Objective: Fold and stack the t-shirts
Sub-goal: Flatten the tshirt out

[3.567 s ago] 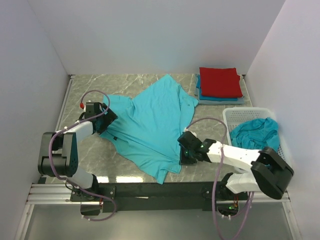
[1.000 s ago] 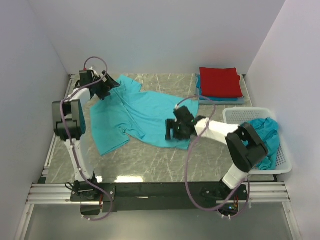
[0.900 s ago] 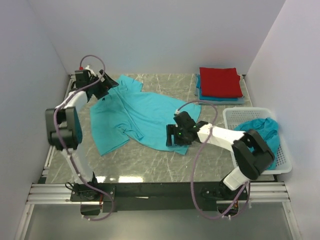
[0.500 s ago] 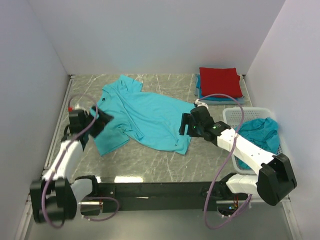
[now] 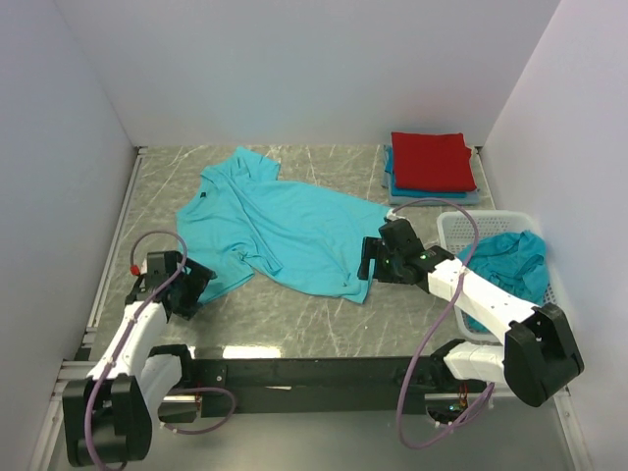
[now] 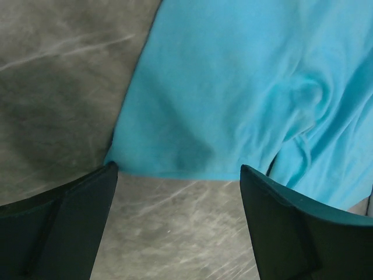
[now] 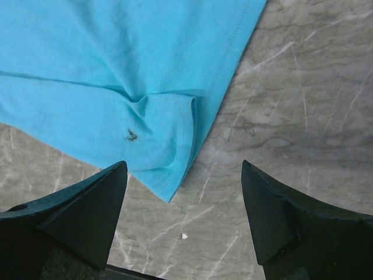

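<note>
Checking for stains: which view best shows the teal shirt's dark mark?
Right wrist: the dark mark is close up on the teal shirt. In the top view it is too small to see; left wrist shows another edge.

spread t-shirt (image 5: 285,231) at centre of table (image 5: 294,324), folded stack (image 5: 432,165) behind-right, basket (image 5: 459,234) with crumpled shirt (image 5: 505,260) at right edge
</note>
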Robot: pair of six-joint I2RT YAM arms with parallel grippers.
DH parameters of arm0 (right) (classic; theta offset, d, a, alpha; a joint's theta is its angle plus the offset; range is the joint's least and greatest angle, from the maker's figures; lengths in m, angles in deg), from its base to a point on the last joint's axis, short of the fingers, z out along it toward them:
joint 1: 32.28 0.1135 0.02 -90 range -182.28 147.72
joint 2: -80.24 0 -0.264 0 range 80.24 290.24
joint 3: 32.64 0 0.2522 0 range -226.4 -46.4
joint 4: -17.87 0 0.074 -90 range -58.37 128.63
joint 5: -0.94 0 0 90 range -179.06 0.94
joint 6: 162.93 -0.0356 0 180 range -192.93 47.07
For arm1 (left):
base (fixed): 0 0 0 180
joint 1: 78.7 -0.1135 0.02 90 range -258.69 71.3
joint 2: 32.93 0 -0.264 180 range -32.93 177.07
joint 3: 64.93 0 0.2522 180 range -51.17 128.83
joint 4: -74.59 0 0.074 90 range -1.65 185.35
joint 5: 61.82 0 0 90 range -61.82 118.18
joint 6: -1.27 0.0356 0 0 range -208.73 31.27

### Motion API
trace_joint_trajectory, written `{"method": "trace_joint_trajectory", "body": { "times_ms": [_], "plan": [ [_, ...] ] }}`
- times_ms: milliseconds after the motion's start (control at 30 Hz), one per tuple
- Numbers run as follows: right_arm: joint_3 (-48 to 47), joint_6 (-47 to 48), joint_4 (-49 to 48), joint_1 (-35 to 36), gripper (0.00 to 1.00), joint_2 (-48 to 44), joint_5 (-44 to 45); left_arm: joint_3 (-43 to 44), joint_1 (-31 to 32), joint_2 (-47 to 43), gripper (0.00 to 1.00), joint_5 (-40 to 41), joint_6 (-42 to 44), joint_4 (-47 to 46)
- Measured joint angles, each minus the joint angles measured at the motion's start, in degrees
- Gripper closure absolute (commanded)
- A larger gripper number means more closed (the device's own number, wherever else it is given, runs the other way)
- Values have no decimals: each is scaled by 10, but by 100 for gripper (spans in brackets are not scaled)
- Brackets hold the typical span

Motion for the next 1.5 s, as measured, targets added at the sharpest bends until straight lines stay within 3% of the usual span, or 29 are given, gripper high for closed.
{"method": "trace_joint_trajectory", "body": {
  "times_ms": [100, 167, 200, 267, 300, 633, 800, 1000, 1067, 1100, 1133, 1300, 1500],
  "plan": [
    [0, 1, 0, 0, 15, 1, -8, 8, 0, 32, 17, 3, -8, -15],
    [0, 2, 0, 0, 16, 2, -14, 8, 0, 46, 39, 3, -14, -27],
    [0, 3, 0, 0, 16, 3, -20, 5, 0, 53, 56, 9, -13, -35],
    [0, 6, 0, 0, 18, 6, -32, -2, 0, 67, 73, 15, -15, -49],
    [0, 9, 1, 0, 18, 9, -39, -3, 0, 73, 98, 19, -16, -56],
    [18, 37, 8, 66, 20, 10, -67, 18, 1, 139, 100, 30, 14, -119],
    [26, 19, -4, 88, 24, 20, -65, 18, 1, 66, 100, 104, 1, -49],
    [26, -9, -28, 88, 32, 87, -37, 21, -4, -85, 100, 214, -44, 23],
    [20, -17, -33, 88, 48, 102, -33, 30, -6, -105, 100, 243, -56, 49],
    [19, -20, -38, 88, 61, 105, -32, 35, -7, -111, 100, 253, -63, 59],
    [19, -24, -39, 88, 81, 108, -31, 39, -7, -115, 100, 260, -69, 68],
    [24, -42, -26, 88, 98, 96, -13, 54, -8, -137, 100, 296, -104, 115],
    [39, -46, 8, 88, 96, 36, -2, 64, -9, -192, 100, 330, -139, 163]
  ]
}}
